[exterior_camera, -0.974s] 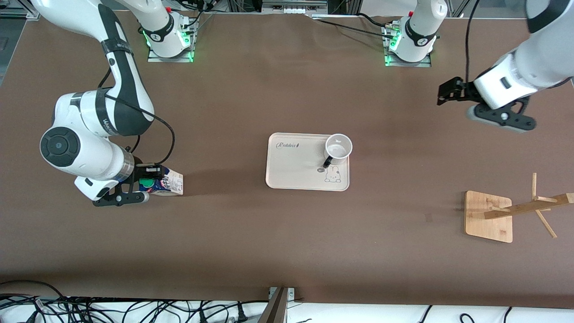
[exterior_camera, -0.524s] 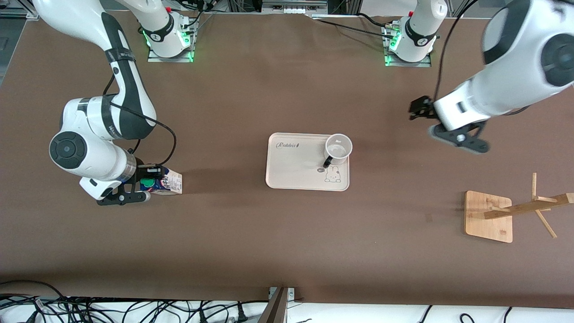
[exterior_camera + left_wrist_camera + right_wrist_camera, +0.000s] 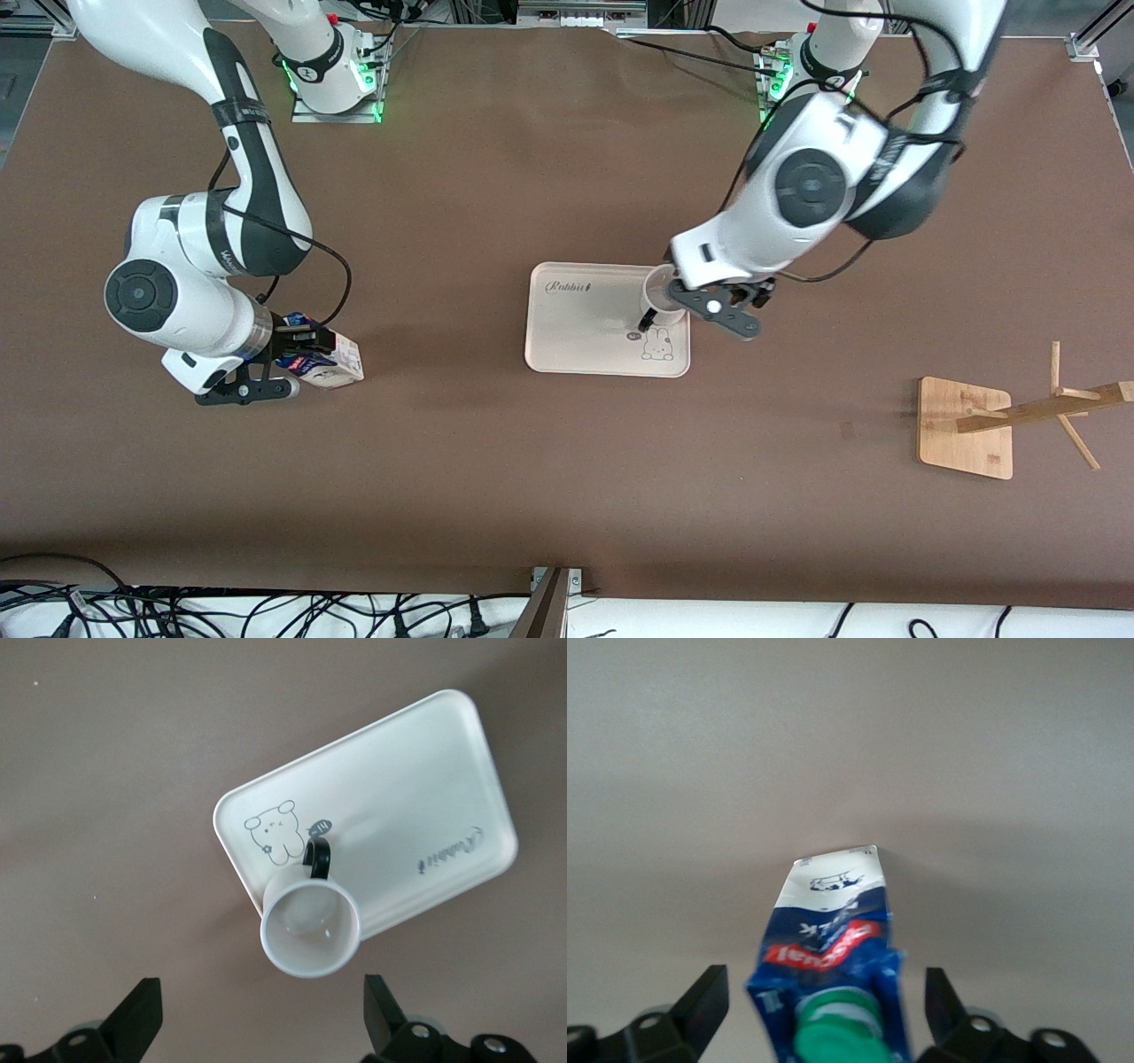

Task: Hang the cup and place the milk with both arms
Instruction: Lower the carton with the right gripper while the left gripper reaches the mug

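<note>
My left gripper (image 3: 257, 1028), jaws wide and empty over the small white mug (image 3: 310, 928) on the cream tray (image 3: 416, 797): descend centred astride its rim, clear of the black loop handle (image 3: 317, 857), while my right gripper (image 3: 819, 1014) stands open astride the blue-and-white milk carton (image 3: 833, 939).

Glossy cup (image 3: 310, 930), matt table (image 3: 496, 461)

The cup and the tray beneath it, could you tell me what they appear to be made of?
The cup looks like glazed ceramic: glossy white, thick rim, soft highlights inside. The tray seems to be matte plastic, possibly melamine: cream, thin rolled rim, printed rabbit.
</note>
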